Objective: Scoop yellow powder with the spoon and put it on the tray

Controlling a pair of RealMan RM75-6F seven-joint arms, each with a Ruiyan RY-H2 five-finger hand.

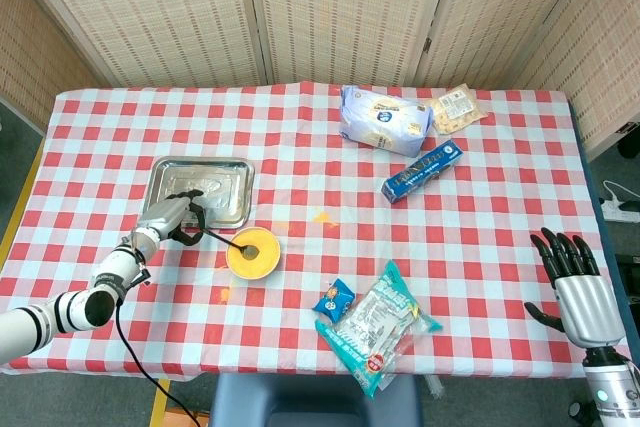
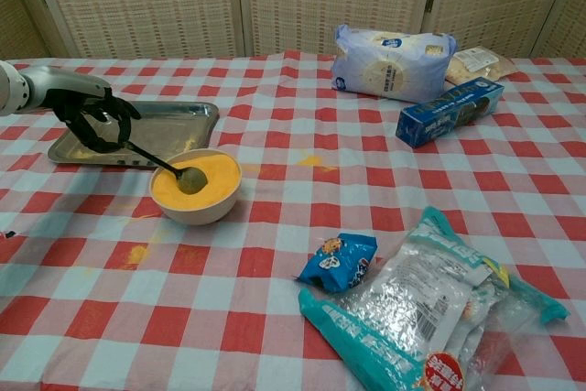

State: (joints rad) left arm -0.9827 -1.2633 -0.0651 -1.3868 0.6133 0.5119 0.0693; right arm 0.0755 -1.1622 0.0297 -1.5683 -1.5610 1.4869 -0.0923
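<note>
A red-and-white checked tablecloth (image 1: 480, 207) covers the table. On the far right lie a pale blue bag (image 1: 384, 120), a small tan packet (image 1: 457, 109) just beside it, and a dark blue box (image 1: 421, 171) nearer in. On the near side a small blue snack packet (image 2: 339, 260) touches a large teal-edged clear bag (image 2: 421, 313). These sit well apart from the work on the left. A little yellow powder is spilled on the cloth (image 2: 311, 160) to the right of the bowl and again at its near left (image 2: 135, 253).

The metal tray (image 1: 232, 207) lies beyond and slightly left of the bowl of yellow powder (image 2: 218, 191), the two almost touching, with open cloth between tray and table edge.

The left hand (image 2: 87, 114) is clamped on the spoon (image 2: 160, 164) over the tray's near edge. The spoon's long axis slants from the hand down and right, its bowl resting in the powder. The right hand (image 1: 575, 282) hangs over the table's near right corner, fingers spread, holding nothing.
</note>
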